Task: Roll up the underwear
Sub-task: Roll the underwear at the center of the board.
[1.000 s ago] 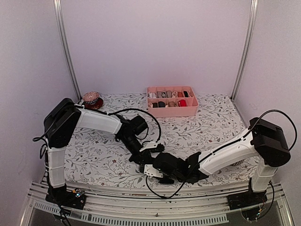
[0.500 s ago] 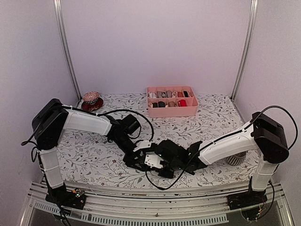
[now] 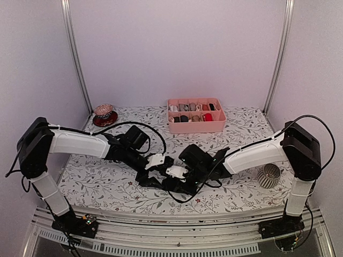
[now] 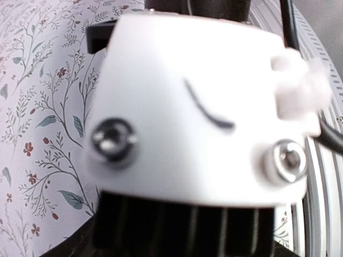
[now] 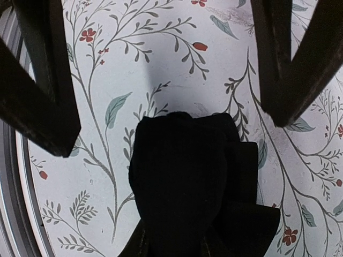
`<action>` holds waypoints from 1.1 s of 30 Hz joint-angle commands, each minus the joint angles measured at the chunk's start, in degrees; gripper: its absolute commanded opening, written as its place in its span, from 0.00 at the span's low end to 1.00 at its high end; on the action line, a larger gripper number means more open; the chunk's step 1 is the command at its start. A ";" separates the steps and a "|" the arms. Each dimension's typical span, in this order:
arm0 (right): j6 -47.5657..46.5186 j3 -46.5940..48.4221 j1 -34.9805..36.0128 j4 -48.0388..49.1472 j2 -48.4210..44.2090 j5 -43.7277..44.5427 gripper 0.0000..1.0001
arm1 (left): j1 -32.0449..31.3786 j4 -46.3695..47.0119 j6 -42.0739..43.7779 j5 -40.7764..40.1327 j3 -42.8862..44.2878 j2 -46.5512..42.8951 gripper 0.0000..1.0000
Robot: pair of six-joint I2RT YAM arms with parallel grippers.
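Just past the metal rail (image 3: 214, 241) at the near edge, both arms reach in over the floral tablecloth (image 3: 96, 179) and meet near its front middle. The underwear (image 5: 179, 182) is there as a bunched black wad, between the two claws. No waistband shows. The right gripper (image 3: 176, 174) holds it with its dark fingers (image 5: 43, 91) nearly closed. Black fabric fills the gap and is clamped between them. The left gripper (image 3: 154, 162) sits just beside it on the left. A blurred white housing (image 4: 198, 118) with two screws fills its wrist view, so whether that claw is wide or narrow cannot be told. Further right stands a ribbed cup (image 3: 268, 175). At the back sit a pink divided tray (image 3: 196, 127) and, far left, a red dish (image 3: 104, 120) with a rounded lump on it
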 commanded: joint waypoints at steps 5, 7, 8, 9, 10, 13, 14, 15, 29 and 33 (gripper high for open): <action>2.93 1.99 -2.97 -6.59 6.11 -11.35 0.11 | -0.84 3.92 -0.30 2.79 0.06 3.17 0.74; 3.05 2.45 -3.32 -6.89 6.94 -11.69 0.11 | -0.94 3.99 -0.24 3.41 0.02 3.38 0.74; 3.27 2.59 -3.45 -6.98 7.24 -11.78 0.11 | -1.09 3.85 -0.04 3.59 -0.02 3.53 0.74; 3.36 2.72 -3.56 -7.12 7.44 -11.95 0.11 | -1.22 3.77 0.11 3.43 -0.03 3.77 0.74; 3.42 2.82 -3.64 -7.14 7.45 -12.06 0.11 | -1.36 3.73 0.06 2.82 0.10 4.05 0.73; 3.51 2.74 -3.79 -7.09 7.43 -12.07 0.11 | -1.55 3.59 -0.24 1.81 0.64 5.19 0.69; 3.51 2.78 -3.78 -7.09 7.35 -12.01 0.11 | -1.58 3.39 -0.22 1.73 0.86 5.49 0.67; 3.56 2.74 -3.76 -7.07 7.33 -11.84 0.11 | -1.59 3.12 -0.22 1.67 1.05 5.88 0.65; 3.51 2.42 -4.17 -6.94 8.67 -12.07 0.11 | 5.89 1.94 1.16 12.99 -0.22 2.29 0.76; 3.81 2.43 -4.72 -6.92 9.23 -12.98 0.11 | 6.19 -0.16 1.92 15.94 0.25 2.99 0.79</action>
